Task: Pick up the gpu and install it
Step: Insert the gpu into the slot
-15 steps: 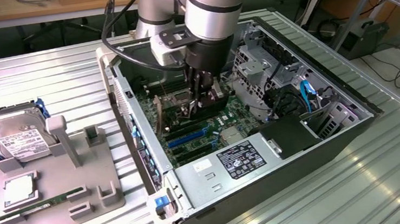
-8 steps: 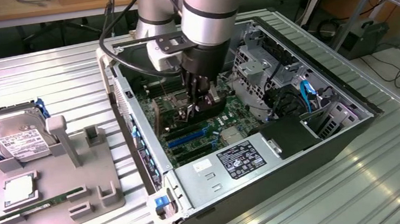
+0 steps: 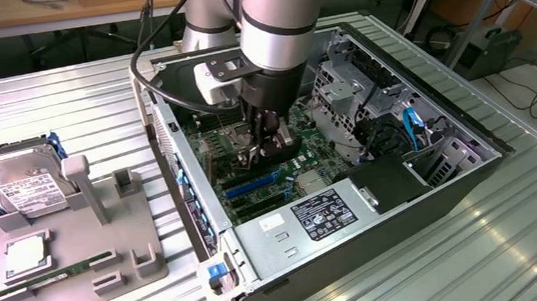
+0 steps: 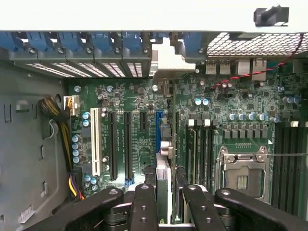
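Black fingers (image 4: 144,207) of the gripper (image 4: 163,204) are seen clamped on the gpu (image 4: 163,159), held edge-on over the motherboard (image 4: 134,130), its bracket at the rear slots. From the exterior view, the gripper (image 3: 276,148) is lowered inside the computer case (image 3: 465,170).

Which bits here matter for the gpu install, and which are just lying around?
In the job:
- gpu, held edge-on in the gripper
- open PC case
- motherboard with its blue slot

Lying about:
- hard drive
- RAM stick
- square chip
- grey holder that carries these three, beside the case
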Motion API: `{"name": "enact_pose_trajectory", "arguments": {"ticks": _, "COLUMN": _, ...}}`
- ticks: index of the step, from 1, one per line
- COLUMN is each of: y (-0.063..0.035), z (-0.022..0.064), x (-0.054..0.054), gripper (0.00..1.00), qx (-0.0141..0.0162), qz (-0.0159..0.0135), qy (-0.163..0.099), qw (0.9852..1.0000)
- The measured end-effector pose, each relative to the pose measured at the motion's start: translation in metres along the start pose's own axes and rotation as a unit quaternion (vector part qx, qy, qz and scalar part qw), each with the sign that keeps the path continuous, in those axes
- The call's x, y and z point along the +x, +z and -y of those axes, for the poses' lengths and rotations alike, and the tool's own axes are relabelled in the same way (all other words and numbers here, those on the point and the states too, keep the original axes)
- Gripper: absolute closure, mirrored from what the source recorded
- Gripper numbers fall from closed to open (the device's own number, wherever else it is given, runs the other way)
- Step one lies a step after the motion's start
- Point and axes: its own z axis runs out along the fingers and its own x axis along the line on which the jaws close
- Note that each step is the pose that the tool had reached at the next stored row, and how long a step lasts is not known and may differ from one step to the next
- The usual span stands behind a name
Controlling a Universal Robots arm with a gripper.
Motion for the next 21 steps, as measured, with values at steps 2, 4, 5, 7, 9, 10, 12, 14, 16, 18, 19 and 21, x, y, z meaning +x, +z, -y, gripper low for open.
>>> {"name": "enact_pose_trajectory", "arguments": {"ticks": 2, "y": 0.0026, "z": -0.0023, "x": 0.002, "gripper": 0.74, "qx": 0.0, "qz": 0.0, "qy": 0.0, "qw": 1.0}}
{"name": "enact_pose_trajectory", "arguments": {"ticks": 4, "y": 0.0043, "z": -0.0033, "x": 0.003, "gripper": 0.74, "qx": 0.0, "qz": 0.0, "qy": 0.0, "qw": 1.0}}
{"name": "enact_pose_trajectory", "arguments": {"ticks": 5, "y": 0.0052, "z": -0.0037, "x": 0.003, "gripper": 0.74, "qx": 0.0, "qz": 0.0, "qy": 0.0, "qw": 1.0}}
{"name": "enact_pose_trajectory", "arguments": {"ticks": 7, "y": 0.0072, "z": -0.0047, "x": 0.003, "gripper": 0.74, "qx": 0.0, "qz": 0.0, "qy": 0.0, "qw": 1.0}}
{"name": "enact_pose_trajectory", "arguments": {"ticks": 9, "y": 0.0089, "z": -0.0059, "x": 0.003, "gripper": 0.74, "qx": 0.0, "qz": 0.0, "qy": 0.0, "qw": 1.0}}
{"name": "enact_pose_trajectory", "arguments": {"ticks": 10, "y": 0.0093, "z": -0.0064, "x": 0.003, "gripper": 0.74, "qx": 0.0, "qz": 0.0, "qy": 0.0, "qw": 1.0}}
{"name": "enact_pose_trajectory", "arguments": {"ticks": 12, "y": 0.0101, "z": -0.0069, "x": 0.003, "gripper": 0.74, "qx": 0.0, "qz": 0.0, "qy": 0.0, "qw": 1.0}}
{"name": "enact_pose_trajectory", "arguments": {"ticks": 14, "y": 0.0109, "z": -0.0075, "x": 0.003, "gripper": 0.74, "qx": 0.0, "qz": 0.0, "qy": 0.0, "qw": 1.0}}
{"name": "enact_pose_trajectory", "arguments": {"ticks": 16, "y": 0.0118, "z": -0.0084, "x": 0.003, "gripper": 0.74, "qx": 0.0, "qz": 0.0, "qy": 0.0, "qw": 1.0}}
{"name": "enact_pose_trajectory", "arguments": {"ticks": 18, "y": 0.0128, "z": -0.0099, "x": 0.003, "gripper": 0.74, "qx": 0.0, "qz": 0.0, "qy": 0.0, "qw": 1.0}}
{"name": "enact_pose_trajectory", "arguments": {"ticks": 19, "y": 0.0136, "z": -0.0102, "x": 0.003, "gripper": 0.74, "qx": 0.0, "qz": 0.0, "qy": 0.0, "qw": 1.0}}
{"name": "enact_pose_trajectory", "arguments": {"ticks": 21, "y": 0.0147, "z": -0.0103, "x": 0.004, "gripper": 0.74, "qx": 0.0, "qz": 0.0, "qy": 0.0, "qw": 1.0}}
